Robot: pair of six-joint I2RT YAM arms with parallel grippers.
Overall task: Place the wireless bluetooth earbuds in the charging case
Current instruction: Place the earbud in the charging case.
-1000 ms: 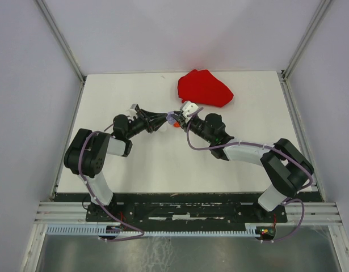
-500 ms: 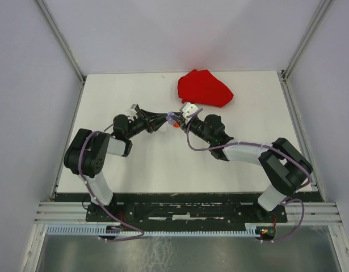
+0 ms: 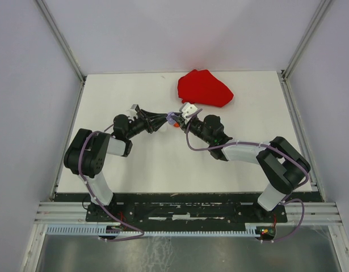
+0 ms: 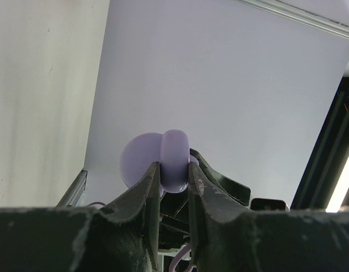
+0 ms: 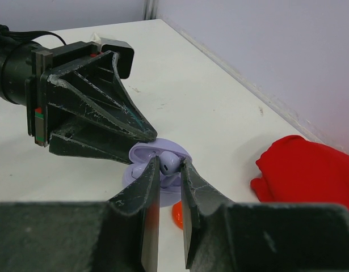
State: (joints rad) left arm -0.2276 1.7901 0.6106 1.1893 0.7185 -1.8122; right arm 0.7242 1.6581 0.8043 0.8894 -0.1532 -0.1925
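- My left tool [image 4: 173, 170] is clamped shut on the edges of the lilac charging case [image 4: 175, 150]. It reaches in from 9 o'clock, which pins the case as a fixed target.
- The lid [image 4: 137, 158] is swung open toward 9 o'clock in the left wrist view, so the pockets face my other tool.
- My right tool [image 5: 169, 165] comes in from 4 o'clock and is pinched tight on a lilac earbud [image 5: 167, 161]. The narrow grip leaves the bud's end free to enter.
- The earbud is right at the case's open mouth, touching or nearly so. I can't tell whether it is seated.
- In the top view, case and bud are just toward 12 o'clock of the centre of the counter [image 3: 151, 170]. I can't tell whether the case rests on it.
- My read is that I'm mid-insertion. Next I'd line the stem up with its pocket, push it home, then release.
- The risk is that a skewed stem jams or twists the case in my left grip.
- An orange-red piece [image 5: 179, 214] lies on the counter at 6 o'clock of the case, too small to identify.
- The red cloth [image 3: 204, 88] lies at 1 o'clock, well apart.
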